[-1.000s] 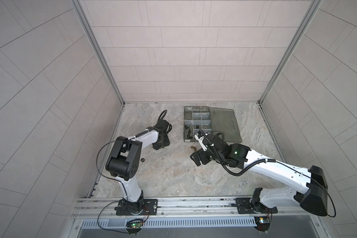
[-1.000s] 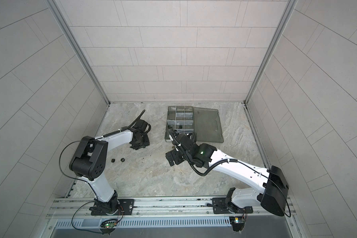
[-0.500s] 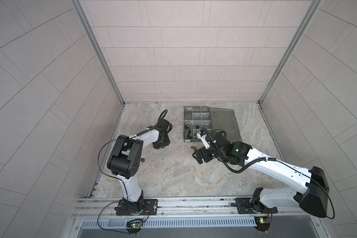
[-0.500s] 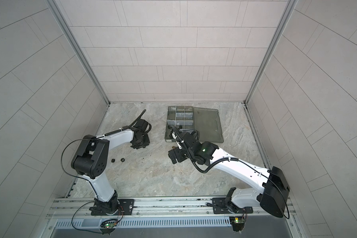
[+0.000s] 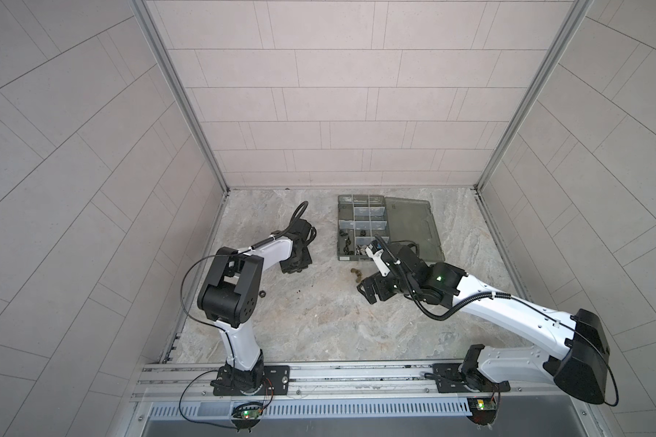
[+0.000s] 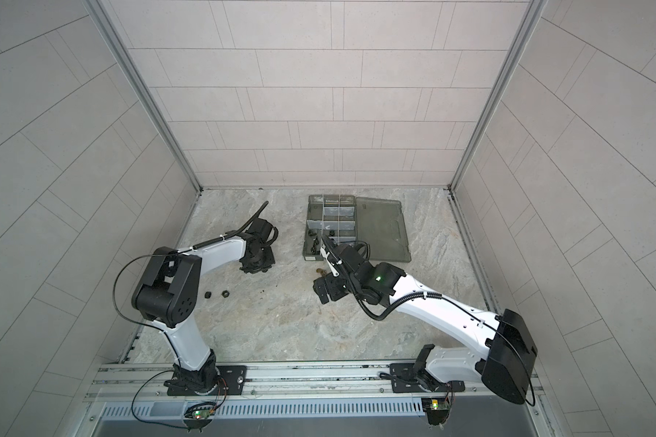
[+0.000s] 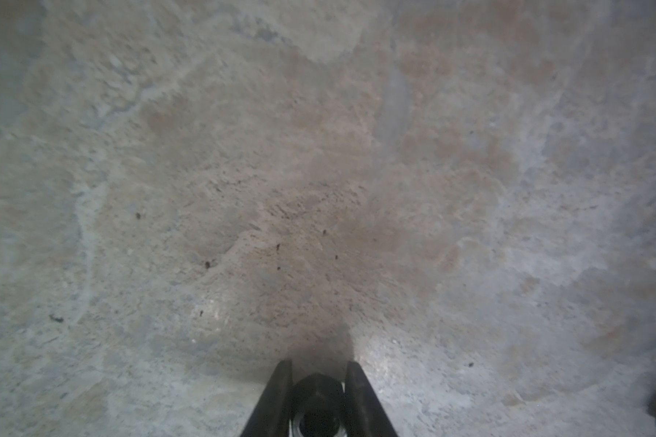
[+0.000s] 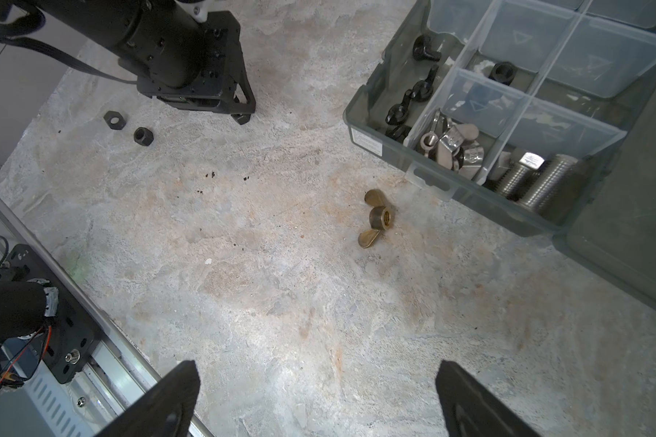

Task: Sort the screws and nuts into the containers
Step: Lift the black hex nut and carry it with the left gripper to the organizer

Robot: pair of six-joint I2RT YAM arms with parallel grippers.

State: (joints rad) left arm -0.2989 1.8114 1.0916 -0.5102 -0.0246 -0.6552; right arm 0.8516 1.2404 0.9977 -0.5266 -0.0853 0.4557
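Fingers (image 7: 279, 397) of the left gripper (image 7: 319, 363) pinch a black nut (image 7: 317, 393); right gripper (image 8: 317, 367) is spread wide, hovering near a brass wing nut (image 8: 377, 218) beside the organizer box (image 8: 432, 183).

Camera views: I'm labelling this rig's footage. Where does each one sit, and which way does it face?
Top views: high above the front rail, looking down on the tabletop; left arm and right arm show whole.
Left wrist: low over the tabletop, facing down; left gripper pinches a black hex nut.
Right wrist: higher, facing down toward the left arm; open right gripper shows.
Shared: right wrist and both top views show the organizer box and brass wing nut.
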